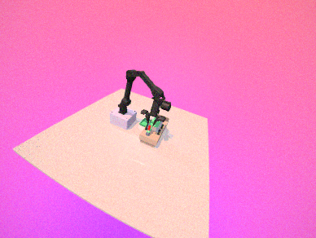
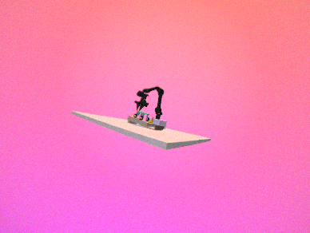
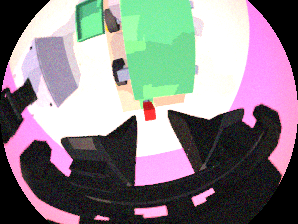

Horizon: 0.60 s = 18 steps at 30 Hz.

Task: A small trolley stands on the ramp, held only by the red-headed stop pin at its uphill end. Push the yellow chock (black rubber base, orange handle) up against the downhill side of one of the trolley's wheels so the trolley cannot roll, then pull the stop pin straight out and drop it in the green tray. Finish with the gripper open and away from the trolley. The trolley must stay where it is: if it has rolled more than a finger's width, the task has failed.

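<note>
Your pincer (image 3: 153,137) hangs just above the red-headed stop pin (image 3: 150,111), its two fingers standing partly apart on either side of the pin head with nothing gripped between them, so you have a straight drop onto it. Beyond the pin, the trolley (image 3: 161,36) fills the ramp (image 1: 151,138) lengthwise and blocks any forward sweep at low height. To one side, past the ramp edge, the green tray (image 3: 88,18) sits apart from the trolley with bare table (image 1: 102,171) around it. The arm's pale base block (image 1: 122,118) stands near the tray and narrows that passage. The wide table elsewhere holds no obstacles near you.
</note>
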Each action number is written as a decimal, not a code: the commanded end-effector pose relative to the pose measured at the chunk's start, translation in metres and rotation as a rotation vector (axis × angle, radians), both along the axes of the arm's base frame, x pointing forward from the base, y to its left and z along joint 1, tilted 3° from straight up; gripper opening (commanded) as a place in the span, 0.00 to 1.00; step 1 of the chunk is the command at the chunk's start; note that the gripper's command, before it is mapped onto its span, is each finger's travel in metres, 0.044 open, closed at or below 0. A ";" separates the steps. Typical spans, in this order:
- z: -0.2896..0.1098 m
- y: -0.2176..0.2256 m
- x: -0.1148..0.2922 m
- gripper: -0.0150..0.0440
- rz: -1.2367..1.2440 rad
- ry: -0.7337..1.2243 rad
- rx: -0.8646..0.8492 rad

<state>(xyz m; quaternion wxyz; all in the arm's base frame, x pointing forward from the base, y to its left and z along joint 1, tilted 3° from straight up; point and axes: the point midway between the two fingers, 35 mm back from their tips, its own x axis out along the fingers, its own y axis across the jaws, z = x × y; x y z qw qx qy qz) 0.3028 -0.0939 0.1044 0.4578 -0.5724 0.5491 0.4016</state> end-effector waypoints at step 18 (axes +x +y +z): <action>-0.022 -0.007 0.003 0.58 0.003 0.008 -0.003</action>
